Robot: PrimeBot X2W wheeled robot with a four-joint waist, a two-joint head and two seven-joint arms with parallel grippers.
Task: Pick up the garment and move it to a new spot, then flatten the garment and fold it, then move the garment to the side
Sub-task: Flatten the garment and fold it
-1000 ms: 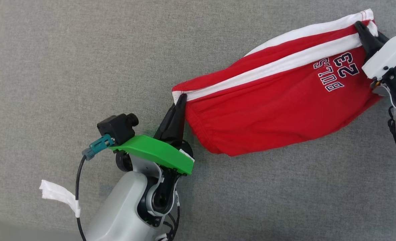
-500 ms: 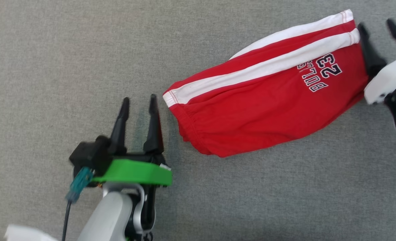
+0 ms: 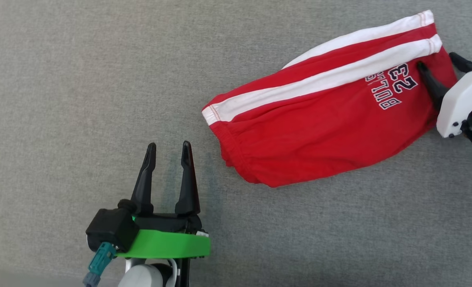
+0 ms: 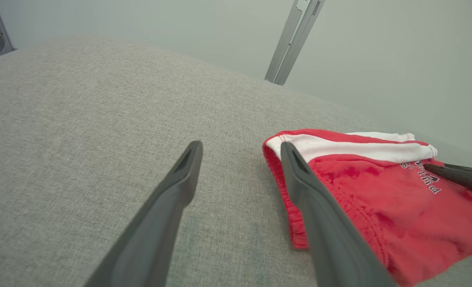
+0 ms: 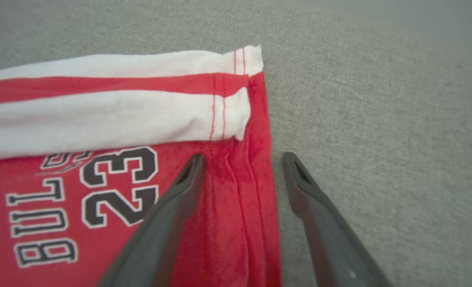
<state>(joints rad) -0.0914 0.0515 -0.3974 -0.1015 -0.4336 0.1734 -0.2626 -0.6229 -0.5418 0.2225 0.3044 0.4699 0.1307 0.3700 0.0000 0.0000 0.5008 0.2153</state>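
Grey tabletop holds red shorts lying crosswise; right pincer, spread empty, straddles their hem; left pincer, likewise released, sits near the waistband.

Garment: on the padded surface, well away from its left edge.
Left gripper: by the near edge, left of the garment, apart.
Right gripper: straddling the garment's right end, 1 finger over it.

a grey fabric surface, a metal post against a pale wall.
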